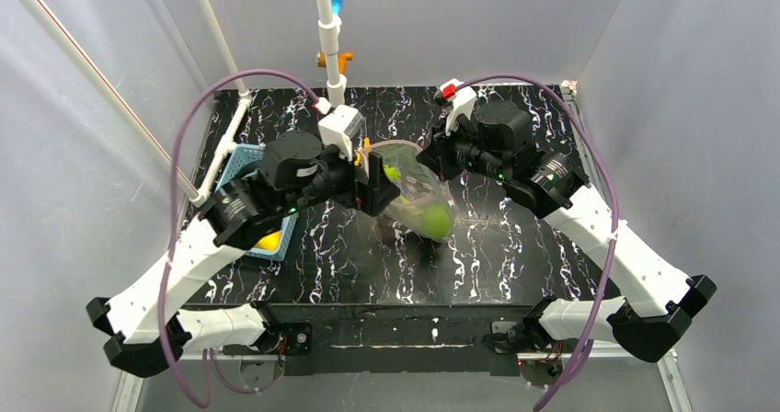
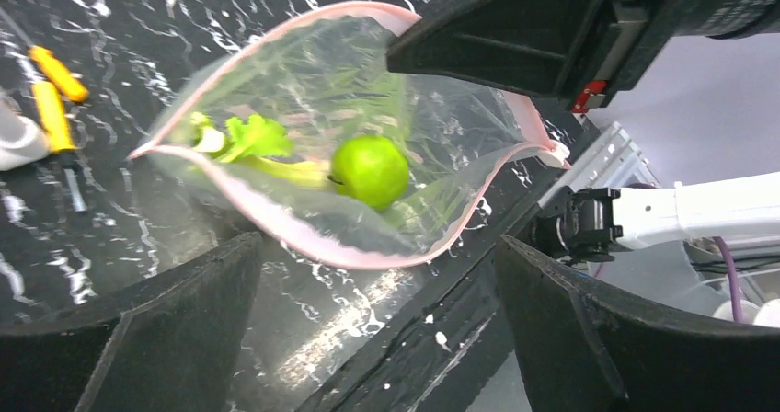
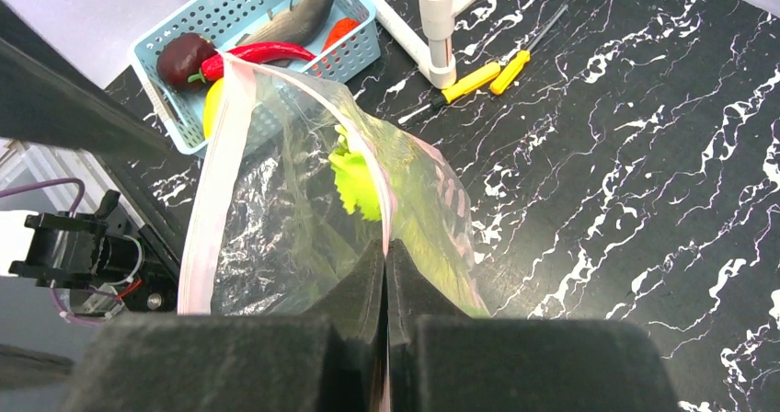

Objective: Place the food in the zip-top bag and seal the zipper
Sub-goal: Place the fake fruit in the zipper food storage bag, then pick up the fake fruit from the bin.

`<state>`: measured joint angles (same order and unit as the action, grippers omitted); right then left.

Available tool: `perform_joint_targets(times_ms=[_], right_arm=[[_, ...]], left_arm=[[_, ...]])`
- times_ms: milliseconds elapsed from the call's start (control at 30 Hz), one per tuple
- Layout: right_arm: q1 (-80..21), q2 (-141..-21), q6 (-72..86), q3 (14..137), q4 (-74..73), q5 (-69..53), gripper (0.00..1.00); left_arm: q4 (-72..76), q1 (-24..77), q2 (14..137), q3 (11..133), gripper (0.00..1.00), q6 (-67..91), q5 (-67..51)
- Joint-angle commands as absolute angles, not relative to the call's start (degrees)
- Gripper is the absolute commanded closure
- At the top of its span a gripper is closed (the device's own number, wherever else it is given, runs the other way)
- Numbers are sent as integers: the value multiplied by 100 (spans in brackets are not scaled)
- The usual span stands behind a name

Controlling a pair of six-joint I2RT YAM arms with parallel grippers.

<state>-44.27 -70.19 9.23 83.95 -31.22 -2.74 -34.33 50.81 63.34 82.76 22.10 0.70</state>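
Observation:
The clear zip-top bag (image 1: pixel 418 196) hangs open over the table's middle, its pinkish zipper (image 2: pixel 303 242) gaping in a loop. Inside lie a green apple (image 2: pixel 370 170) and the leek (image 2: pixel 253 141). My right gripper (image 3: pixel 385 246) is shut on the far rim of the zip-top bag and holds it up. My left gripper (image 2: pixel 375 274) stands open just in front of the mouth, with nothing between its fingers. The light-blue basket (image 3: pixel 239 3) at the left holds a dark red piece (image 3: pixel 182 56), a red chili (image 3: pixel 258 51), a grey fish (image 3: pixel 294 21) and a yellow fruit (image 3: pixel 213 104).
Two yellow-handled screwdrivers (image 3: pixel 478 76) lie by the white pole (image 3: pixel 437 17) at the back of the black marbled table (image 1: pixel 515 246). The basket (image 1: pixel 241 159) sits under my left arm, near the left edge. Grey walls close in on three sides.

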Motion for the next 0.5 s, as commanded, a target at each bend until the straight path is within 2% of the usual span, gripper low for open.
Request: perform_joint_targets(times_ms=[0, 100, 233, 467], right_arm=[[-4438, -6794, 905, 8345, -2707, -203, 99], [-4438, -6824, 907, 8325, -2695, -196, 99], [-4438, -6847, 920, 8308, -2707, -234, 99], [-4438, -6816, 921, 8261, -2707, -214, 99]], left_arm=[[-4455, 5099, 5781, 8696, 4, 1743, 697], [-4899, 5098, 5528, 8962, 3, 1470, 731], [-5693, 5103, 5452, 9427, 2, 1266, 1389], [-6653, 5102, 5607, 9016, 2, 1524, 3000]])
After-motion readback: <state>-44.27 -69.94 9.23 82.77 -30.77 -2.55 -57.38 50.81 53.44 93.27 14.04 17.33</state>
